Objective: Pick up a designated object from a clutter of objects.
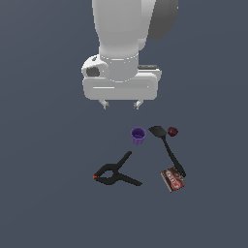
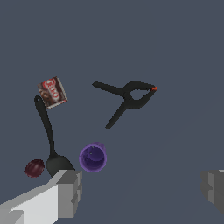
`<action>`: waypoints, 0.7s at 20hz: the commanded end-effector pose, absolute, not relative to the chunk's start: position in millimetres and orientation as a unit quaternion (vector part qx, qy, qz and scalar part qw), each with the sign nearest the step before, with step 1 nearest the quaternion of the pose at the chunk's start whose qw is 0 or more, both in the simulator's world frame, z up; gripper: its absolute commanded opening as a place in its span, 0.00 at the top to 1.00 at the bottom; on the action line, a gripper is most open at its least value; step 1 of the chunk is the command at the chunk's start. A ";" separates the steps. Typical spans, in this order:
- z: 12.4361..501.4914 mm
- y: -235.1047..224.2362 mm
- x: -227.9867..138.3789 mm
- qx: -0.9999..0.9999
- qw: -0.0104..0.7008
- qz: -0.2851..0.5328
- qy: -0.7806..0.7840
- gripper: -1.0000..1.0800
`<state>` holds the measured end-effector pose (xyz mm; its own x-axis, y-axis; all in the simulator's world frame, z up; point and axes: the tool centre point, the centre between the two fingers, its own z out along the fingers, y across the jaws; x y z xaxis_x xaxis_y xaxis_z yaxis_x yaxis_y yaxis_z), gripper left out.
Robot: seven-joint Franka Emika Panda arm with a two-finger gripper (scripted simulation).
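The designated object is a small flat dark red and brown box [image 1: 173, 179] with white lettering, lying on the grey floor at the exterior view's lower right; it also shows in the wrist view [image 2: 52, 92]. It touches the handle end of the long black spatula [image 1: 167, 147]. My gripper [image 1: 120, 104] hangs high above the floor, behind the clutter, open and empty. In the wrist view its two grey fingers [image 2: 70, 192] stand wide apart with nothing between them. The purple cup [image 1: 138, 135] stands upright just below the gripper.
A dark red round object [image 1: 172, 131] lies beside the spatula's blade. A black clamp with a red tip [image 1: 114, 173] lies to the exterior view's left of the box. In the wrist view the cup [image 2: 92, 157], clamp [image 2: 129, 97], spatula [image 2: 48, 135] and round object [image 2: 34, 168] show.
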<state>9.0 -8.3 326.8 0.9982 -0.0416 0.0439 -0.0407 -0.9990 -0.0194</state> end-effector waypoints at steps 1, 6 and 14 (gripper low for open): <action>326.8 -8.3 9.0 -1.000 0.009 -0.022 0.021 0.04; 321.2 -10.4 9.0 -1.000 0.011 -0.018 0.017 0.04; 313.7 -14.9 7.1 -1.000 0.014 -0.011 0.012 0.04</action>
